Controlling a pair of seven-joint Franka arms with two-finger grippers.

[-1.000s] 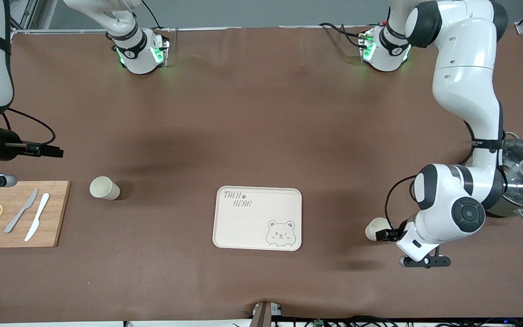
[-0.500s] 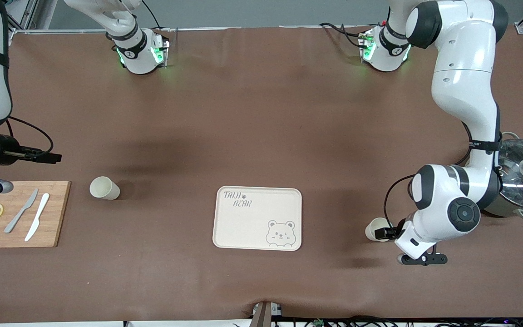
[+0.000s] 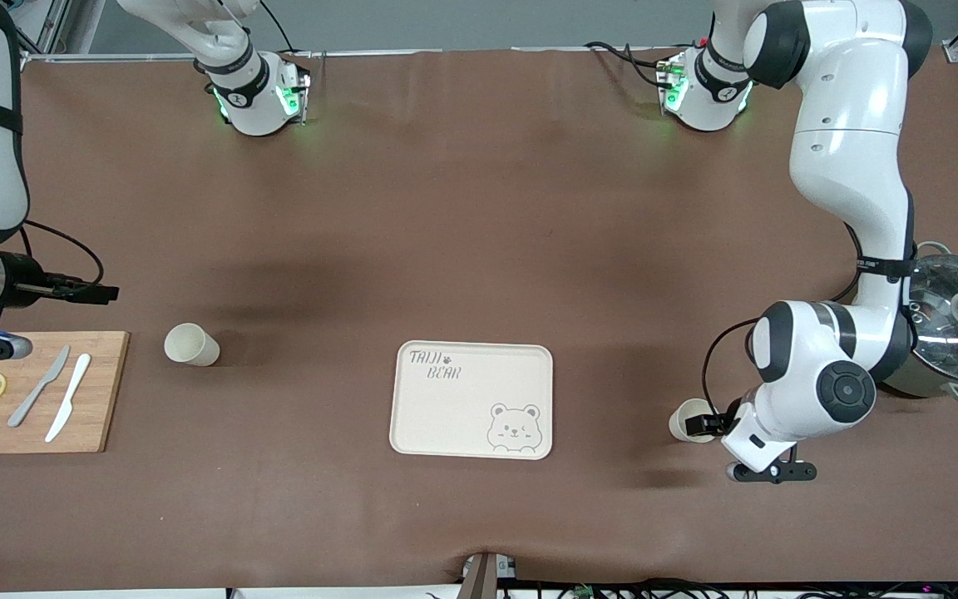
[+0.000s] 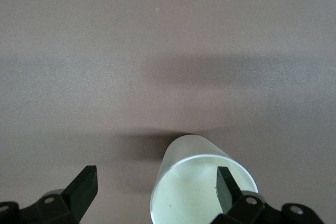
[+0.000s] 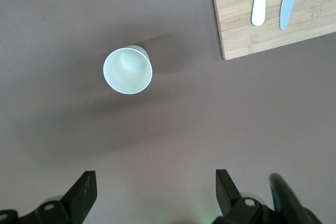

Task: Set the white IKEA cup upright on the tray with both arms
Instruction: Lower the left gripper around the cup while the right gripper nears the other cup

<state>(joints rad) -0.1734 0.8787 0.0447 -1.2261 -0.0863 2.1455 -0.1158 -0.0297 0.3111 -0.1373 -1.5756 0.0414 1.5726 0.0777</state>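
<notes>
Reaching state: left gripper [image 3: 699,425] low at the cup near the left arm's end of the table, fingers spread apart, nothing clamped yet
Cup at left gripper: white cup [image 3: 685,420] stands upright on the table, mouth up, well apart from the tray [image 3: 471,400]; in the left wrist view one finger [image 4: 227,184] sits over the open mouth of that cup [image 4: 202,182], the other finger off to the side of the wall, so probably a rim pinch, though contact is hard to confirm
Key relation: cup axis vertical, gripper comes at it from the left arm's end, tray lies toward the middle of the table from there
Second cup: another white cup [image 3: 190,344] upright beside the cutting board [image 3: 34,392], toward the right arm's end; seen from above in the right wrist view [image 5: 127,70]
Right gripper: right gripper [image 3: 101,293] up in the air over bare table beside the board's farther edge, fingers apart in its wrist view, empty
Nearer arm: each cup has its own arm closest; left one is furthest along
</notes>
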